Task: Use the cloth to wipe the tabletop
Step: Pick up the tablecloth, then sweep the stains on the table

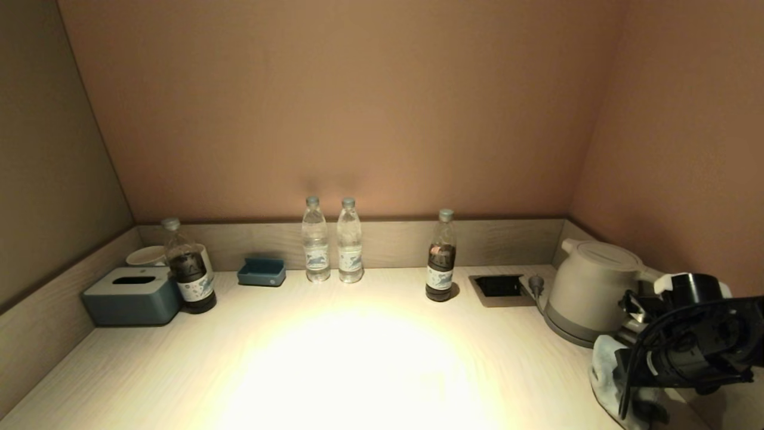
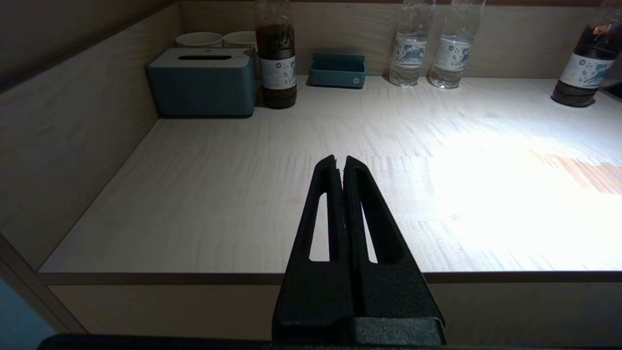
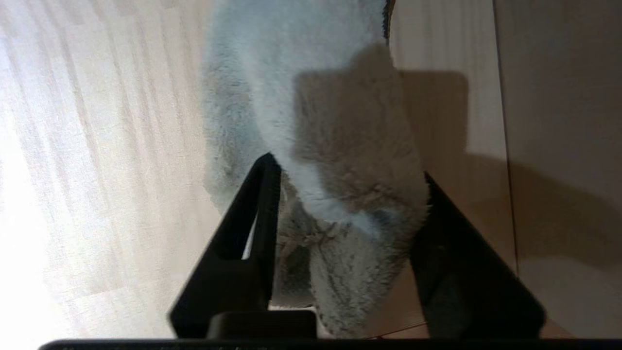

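Currently the right gripper (image 3: 345,170) sits low over the tabletop (image 1: 358,358), just in front of the kettle (image 1: 591,286), with the cloth (image 3: 330,121) bunched between its two fingers. The fingers stand apart on either side of the fabric; the wrist view does not let you tell whether they are pinching it or only straddling it, so treat the grip as unconfirmed. The cloth lies on the wood close to the kettle's base, near the side wall.

The left gripper (image 2: 340,163) is parked off the front edge of the tabletop, far from the kettle, fingers pressed together and holding nothing.

Judgement: the wipe has not covered the bright central area yet; the cloth is still being grasped, before any stroke.

Risks to note:
- If the fingers are not closed on the cloth, your first sweep will leave it behind beside the kettle.
- The arm is close to the kettle and its plug (image 1: 535,285); a wide swing could knock the kettle or snag the cord.
- The dark bottle (image 1: 441,258) stands not far from the kettle, further along the back wall; a stroke run too deep could tip it, likewise the two clear bottles (image 1: 332,242) beyond it.
- Pressing too lightly drags only a corner of the bunched cloth.
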`<state>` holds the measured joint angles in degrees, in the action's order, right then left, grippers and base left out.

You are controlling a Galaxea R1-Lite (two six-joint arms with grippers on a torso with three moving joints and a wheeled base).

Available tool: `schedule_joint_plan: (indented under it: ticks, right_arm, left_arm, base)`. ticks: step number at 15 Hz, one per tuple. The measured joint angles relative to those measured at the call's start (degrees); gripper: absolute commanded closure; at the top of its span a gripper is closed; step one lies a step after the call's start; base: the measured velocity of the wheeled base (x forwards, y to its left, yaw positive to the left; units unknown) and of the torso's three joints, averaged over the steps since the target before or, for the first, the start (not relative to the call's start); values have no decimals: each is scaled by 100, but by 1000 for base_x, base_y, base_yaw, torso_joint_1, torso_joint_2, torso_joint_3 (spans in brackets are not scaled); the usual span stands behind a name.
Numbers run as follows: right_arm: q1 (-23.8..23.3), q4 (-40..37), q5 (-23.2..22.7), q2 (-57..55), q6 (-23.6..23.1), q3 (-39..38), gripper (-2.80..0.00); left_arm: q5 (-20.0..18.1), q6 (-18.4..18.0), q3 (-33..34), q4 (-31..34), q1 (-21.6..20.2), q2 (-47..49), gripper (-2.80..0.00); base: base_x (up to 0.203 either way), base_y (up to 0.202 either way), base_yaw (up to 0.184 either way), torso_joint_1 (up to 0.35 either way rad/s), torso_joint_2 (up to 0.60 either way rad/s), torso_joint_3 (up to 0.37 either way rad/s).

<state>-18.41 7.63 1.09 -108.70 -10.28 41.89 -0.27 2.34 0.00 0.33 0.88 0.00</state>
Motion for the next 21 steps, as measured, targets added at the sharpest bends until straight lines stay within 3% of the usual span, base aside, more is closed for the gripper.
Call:
schedule_joint_plan:
  ticks: [8,13,21]
  right_arm:
    - [9,11,-60,71,22,-88,0]
    - [106,13,-261,785,28,-160,0]
    - [1138,-51,-1045,2576,121,-421,0]
  left_arm:
    - [2,1,0,2,0,-1,0]
    - [-6,0,0,0,-2,-1,0]
    - [2,-2,0,2,0,-2,0]
  base:
    - [0,0,0,0,0,0]
    - [0,0,0,0,0,0]
    - [0,0,0,0,0,0]
